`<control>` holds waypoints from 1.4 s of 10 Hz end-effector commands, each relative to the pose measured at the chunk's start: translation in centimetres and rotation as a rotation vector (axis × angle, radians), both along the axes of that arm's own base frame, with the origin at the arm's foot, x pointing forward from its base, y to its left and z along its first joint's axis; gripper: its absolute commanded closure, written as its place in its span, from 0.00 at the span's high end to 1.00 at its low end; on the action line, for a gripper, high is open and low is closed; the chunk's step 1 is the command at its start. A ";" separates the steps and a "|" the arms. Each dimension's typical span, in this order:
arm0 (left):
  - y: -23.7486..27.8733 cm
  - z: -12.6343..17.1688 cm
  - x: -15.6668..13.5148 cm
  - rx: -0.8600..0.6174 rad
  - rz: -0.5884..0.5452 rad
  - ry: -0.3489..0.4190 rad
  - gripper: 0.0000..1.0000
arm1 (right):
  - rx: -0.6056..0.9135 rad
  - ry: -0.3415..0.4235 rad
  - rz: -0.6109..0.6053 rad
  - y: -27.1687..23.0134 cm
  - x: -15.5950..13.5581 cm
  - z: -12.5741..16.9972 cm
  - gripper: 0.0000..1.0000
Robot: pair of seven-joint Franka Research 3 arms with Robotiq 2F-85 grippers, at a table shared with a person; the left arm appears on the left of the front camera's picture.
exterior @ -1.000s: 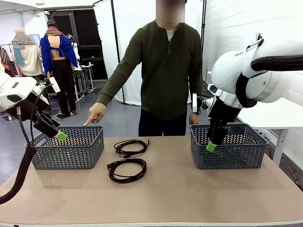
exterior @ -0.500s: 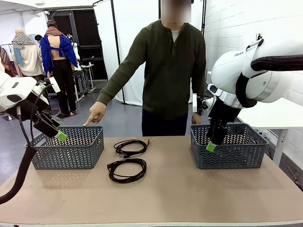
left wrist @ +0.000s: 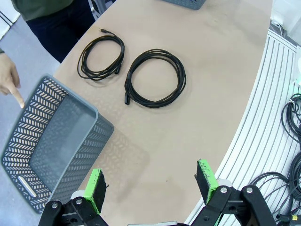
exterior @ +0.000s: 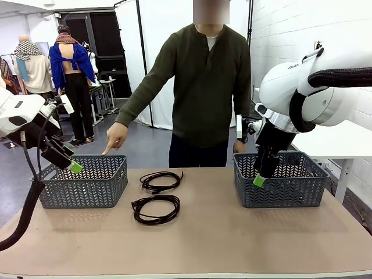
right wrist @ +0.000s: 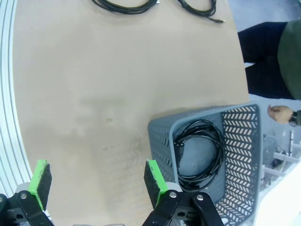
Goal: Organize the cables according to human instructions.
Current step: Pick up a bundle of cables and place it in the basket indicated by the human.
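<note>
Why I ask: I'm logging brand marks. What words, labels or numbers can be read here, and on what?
"FRAN": grey letters on the right arm's white shell, the rest hidden.
No print visible on the left basket, the right basket or the loose cables.

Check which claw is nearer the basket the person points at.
Left. The left claw hangs open just above that basket, at its rim. The right claw hangs open by the other basket, on the opposite side.
</note>
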State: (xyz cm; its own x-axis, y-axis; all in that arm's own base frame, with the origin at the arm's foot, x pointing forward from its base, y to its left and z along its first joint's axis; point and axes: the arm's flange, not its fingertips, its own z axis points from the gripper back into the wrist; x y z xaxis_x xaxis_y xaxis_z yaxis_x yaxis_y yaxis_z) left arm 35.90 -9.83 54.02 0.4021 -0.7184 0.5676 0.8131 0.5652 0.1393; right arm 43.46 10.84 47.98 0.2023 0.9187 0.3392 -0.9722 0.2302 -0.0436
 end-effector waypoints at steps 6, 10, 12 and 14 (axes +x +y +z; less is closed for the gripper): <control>-3.2 -1.0 3.8 0.173 -0.044 0.000 1.00 | -0.006 0.000 -0.012 0.2 0.3 0.0 1.00; -7.9 -3.6 7.7 0.318 -0.053 -0.037 1.00 | -0.006 0.000 -0.012 0.2 0.3 0.0 1.00; -10.1 -5.2 9.5 0.387 -0.069 -0.055 1.00 | -0.006 0.000 -0.012 0.2 0.3 0.0 1.00; -12.1 -6.7 10.9 0.425 -0.085 -0.056 1.00 | -0.006 0.000 -0.012 0.2 0.3 0.0 1.00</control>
